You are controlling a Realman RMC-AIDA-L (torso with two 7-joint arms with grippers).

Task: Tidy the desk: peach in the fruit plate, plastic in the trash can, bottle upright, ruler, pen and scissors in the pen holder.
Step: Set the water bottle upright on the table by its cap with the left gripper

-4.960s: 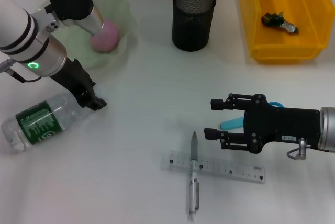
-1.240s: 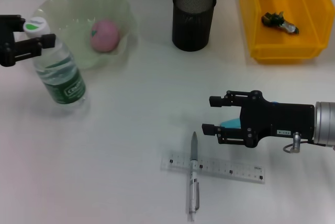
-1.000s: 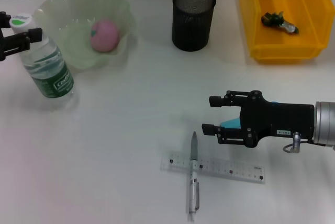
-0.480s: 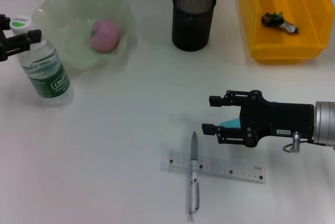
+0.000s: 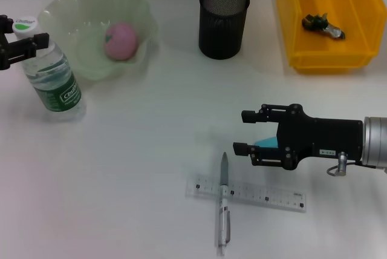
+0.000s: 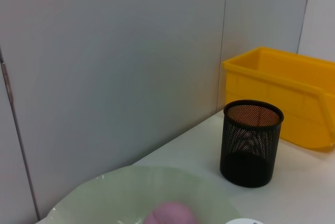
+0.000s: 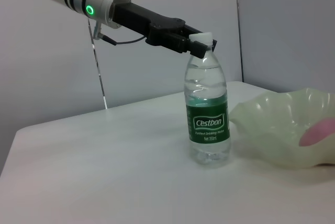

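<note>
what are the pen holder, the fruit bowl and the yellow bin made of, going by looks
Pen holder: seemingly black metal mesh, matte; fine holes show through its wall. Fruit bowl: probably thin translucent pale-green plastic, perhaps glass; the pink peach shows through its wavy rim. Yellow bin: likely opaque moulded plastic, smooth with a slight sheen.

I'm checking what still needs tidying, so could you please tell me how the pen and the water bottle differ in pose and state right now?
The water bottle stands upright beside the green bowl, while the pen lies flat on the desk. The left hand is at the bottle's cap; no hand touches the pen, with the right hand hovering open nearby. The pen lies across a clear ruler, while the bottle rests on bare desk. Both sit outside the black mesh holder.
</note>
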